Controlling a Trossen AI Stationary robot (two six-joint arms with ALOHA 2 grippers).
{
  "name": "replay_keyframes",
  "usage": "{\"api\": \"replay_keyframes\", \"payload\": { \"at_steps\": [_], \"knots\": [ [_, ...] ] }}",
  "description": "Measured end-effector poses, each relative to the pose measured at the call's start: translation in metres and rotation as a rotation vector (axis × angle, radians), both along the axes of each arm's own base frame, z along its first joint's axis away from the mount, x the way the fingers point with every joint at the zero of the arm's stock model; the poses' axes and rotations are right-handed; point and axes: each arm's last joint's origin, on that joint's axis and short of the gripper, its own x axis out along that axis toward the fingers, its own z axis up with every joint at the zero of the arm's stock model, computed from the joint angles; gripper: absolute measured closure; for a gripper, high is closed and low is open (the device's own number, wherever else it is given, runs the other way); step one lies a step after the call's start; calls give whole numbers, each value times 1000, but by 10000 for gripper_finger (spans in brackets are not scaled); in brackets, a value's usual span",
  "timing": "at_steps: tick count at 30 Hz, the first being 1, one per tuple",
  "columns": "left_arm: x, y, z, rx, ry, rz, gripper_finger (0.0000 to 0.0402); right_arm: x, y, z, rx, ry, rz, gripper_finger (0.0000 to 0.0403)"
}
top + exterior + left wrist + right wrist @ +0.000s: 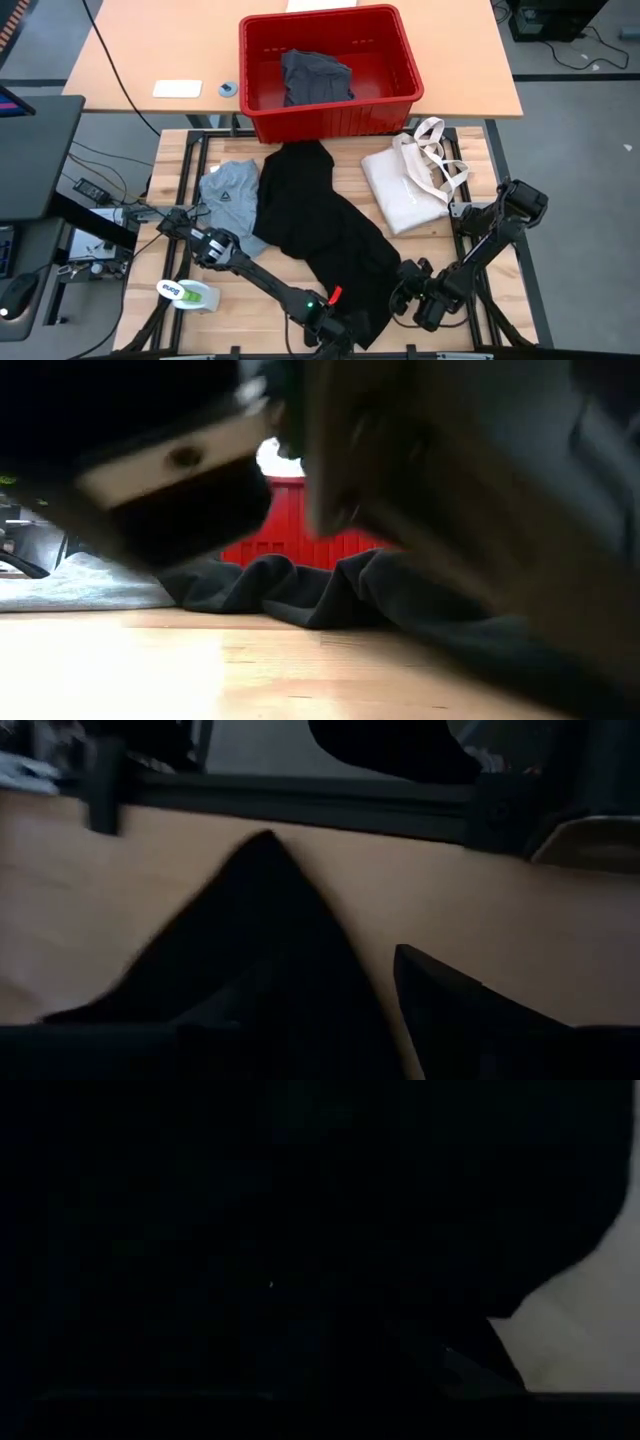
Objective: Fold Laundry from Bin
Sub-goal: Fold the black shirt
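Black garment (320, 225) lies rumpled diagonally across table.

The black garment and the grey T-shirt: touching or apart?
Touching. In the high view the black garment overlaps the grey T-shirt along its edge.

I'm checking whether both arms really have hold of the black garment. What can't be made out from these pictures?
- Left gripper: high view, the arm's own body covers the fingers at the black garment's near end.
- Right gripper: right wrist view is almost wholly dark cloth, so no grip shows.
- Low view: a blurred arm fills most of the picture.
- Grey cloth in the red bin: crumpled, its kind unclear.
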Motion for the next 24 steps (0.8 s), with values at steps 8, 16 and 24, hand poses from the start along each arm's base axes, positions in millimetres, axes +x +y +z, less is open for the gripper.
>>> {"api": "replay_keyframes", "payload": {
  "at_steps": [8,16,24],
  "knots": [
    [3,1,-12,-16,19,82,221,9,1,-1,16,-20,35,312],
    [8,13,-15,-47,52,207,245,10,4,-1,35,-38,43,312],
    [3,14,-18,-54,131,201,359,14,11,2,66,-92,95,312]
  ]
}}
